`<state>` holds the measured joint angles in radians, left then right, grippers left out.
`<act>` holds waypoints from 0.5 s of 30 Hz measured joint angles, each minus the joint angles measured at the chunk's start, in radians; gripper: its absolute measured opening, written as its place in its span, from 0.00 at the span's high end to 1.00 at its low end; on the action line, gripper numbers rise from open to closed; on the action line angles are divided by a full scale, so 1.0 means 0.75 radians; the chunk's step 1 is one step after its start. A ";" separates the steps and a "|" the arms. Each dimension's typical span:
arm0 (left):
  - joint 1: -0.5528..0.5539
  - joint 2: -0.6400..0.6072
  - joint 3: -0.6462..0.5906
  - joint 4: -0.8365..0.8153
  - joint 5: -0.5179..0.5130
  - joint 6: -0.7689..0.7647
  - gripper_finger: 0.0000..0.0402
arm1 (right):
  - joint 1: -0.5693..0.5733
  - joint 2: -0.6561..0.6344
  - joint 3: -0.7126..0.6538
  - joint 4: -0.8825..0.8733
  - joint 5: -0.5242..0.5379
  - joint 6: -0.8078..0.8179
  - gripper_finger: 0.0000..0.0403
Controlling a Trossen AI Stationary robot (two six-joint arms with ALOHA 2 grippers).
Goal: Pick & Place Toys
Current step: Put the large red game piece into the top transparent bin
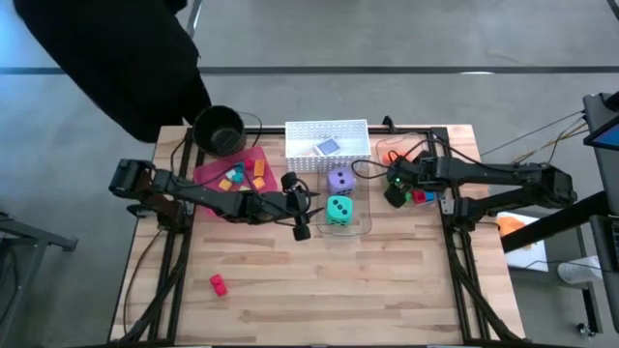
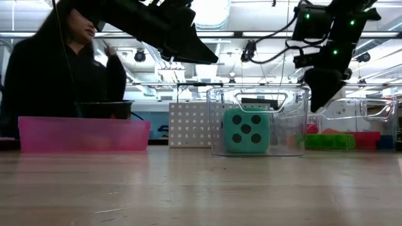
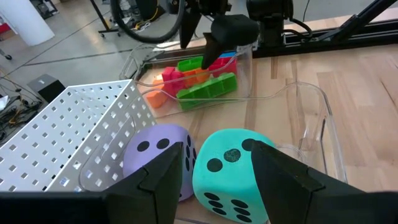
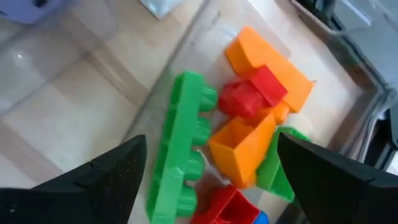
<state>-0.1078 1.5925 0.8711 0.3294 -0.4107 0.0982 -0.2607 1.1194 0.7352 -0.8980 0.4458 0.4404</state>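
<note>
A teal die (image 3: 233, 171) and a purple die (image 3: 155, 155) sit one in front of the other in a clear bin (image 1: 363, 228) at mid-table. My left gripper (image 3: 217, 155) stands open just left of that bin, its fingers higher than the teal die, touching nothing. My right gripper (image 4: 211, 143) hangs open over a second clear bin (image 3: 267, 93) at the right. That bin holds a long green brick (image 4: 180, 149), orange bricks (image 4: 245, 146) and a red one (image 4: 249, 93). A lone red brick (image 1: 219, 284) lies on the table near the front left.
A white perforated basket (image 1: 327, 145) with a small card (image 1: 329, 147) stands at the back. A pink tray (image 1: 232, 174) with several bricks lies left of it, with a black pot (image 1: 220, 130) behind. A person in black (image 2: 56, 69) stands beyond the far left corner.
</note>
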 joint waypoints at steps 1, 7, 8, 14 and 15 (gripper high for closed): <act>0.000 0.000 0.000 0.000 0.000 0.000 0.52 | 0.012 0.000 0.010 -0.001 -0.001 -0.002 0.11; 0.000 0.000 0.000 0.000 0.000 0.000 0.52 | 0.165 0.000 0.062 0.071 -0.001 -0.003 0.11; 0.000 0.000 0.000 0.000 0.000 0.000 0.52 | 0.204 0.000 0.069 0.098 -0.001 -0.004 0.11; 0.000 0.000 -0.001 0.008 0.000 -0.002 0.52 | 0.448 -0.001 0.075 0.231 -0.001 -0.009 0.11; 0.001 0.000 -0.001 0.021 0.000 -0.003 0.52 | 0.485 -0.001 0.075 0.243 -0.001 -0.009 0.11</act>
<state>-0.1070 1.5925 0.8703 0.3451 -0.4107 0.0963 0.1029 1.1191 0.7914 -0.7161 0.4453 0.4333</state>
